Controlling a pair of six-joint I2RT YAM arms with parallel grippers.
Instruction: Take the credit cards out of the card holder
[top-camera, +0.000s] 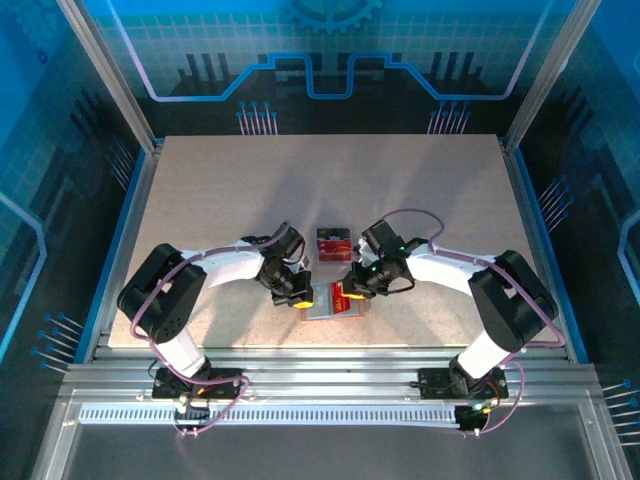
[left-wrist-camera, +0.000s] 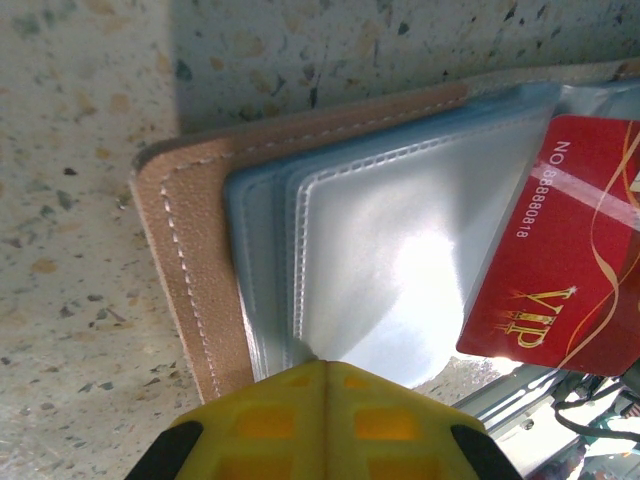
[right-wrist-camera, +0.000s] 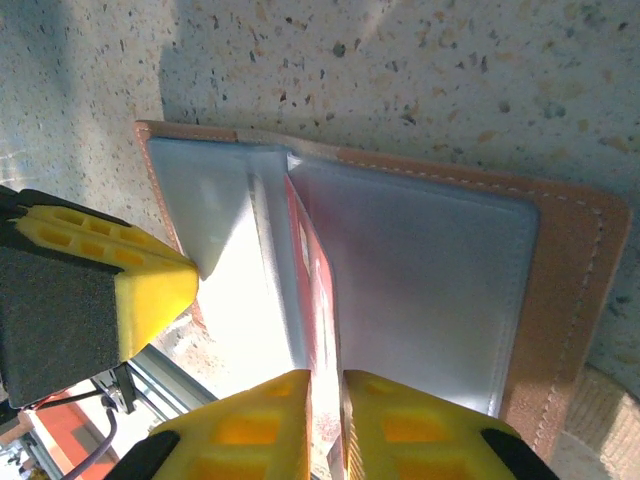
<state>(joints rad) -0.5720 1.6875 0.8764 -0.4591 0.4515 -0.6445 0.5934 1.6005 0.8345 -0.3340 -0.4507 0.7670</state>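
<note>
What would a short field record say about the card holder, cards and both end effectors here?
card holder: open flat on the table
clear sleeve: lifted, pinched by shut left end effector
red VIP card: partly out, edge between the fingers of the right end effector; grip unclear
loose red cards: on table beyond holder, apart from it; count unclear

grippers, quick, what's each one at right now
left gripper: closed, pinching a clear sleeve of the card holder
right gripper: credit card between jaws, grip cannot be told
</note>
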